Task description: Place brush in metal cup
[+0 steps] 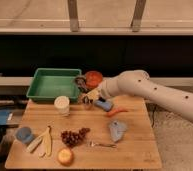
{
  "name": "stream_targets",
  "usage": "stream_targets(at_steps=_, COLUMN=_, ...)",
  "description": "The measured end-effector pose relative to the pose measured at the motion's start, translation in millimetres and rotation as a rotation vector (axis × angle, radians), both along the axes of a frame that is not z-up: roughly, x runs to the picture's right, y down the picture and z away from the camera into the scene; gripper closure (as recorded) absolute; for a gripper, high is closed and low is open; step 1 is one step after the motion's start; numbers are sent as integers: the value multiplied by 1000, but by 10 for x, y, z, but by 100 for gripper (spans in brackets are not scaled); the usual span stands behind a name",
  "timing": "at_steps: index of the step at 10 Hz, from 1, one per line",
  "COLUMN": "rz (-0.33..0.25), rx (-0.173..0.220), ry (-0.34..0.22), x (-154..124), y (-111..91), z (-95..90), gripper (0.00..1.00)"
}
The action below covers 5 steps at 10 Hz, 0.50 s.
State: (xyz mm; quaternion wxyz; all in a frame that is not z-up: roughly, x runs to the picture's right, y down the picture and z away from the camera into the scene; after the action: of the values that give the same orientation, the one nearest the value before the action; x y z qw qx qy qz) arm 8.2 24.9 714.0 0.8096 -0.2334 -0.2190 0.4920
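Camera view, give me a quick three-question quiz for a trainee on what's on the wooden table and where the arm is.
1. True or false: the white cup stands on the table just in front of the green tray.
2. Where is the gripper?
A. Over the grapes
B. At the metal cup, right of the white cup
C. Inside the green tray
3. What colour is the bowl just behind the gripper?

Key: 1 true; 2 B; 3 orange.
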Motion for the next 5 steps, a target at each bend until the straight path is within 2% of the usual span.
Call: stream_targets(at_steps=5, rz=-2, rx=-6, ry=5, x=1, y=28, z=-4, gripper=100)
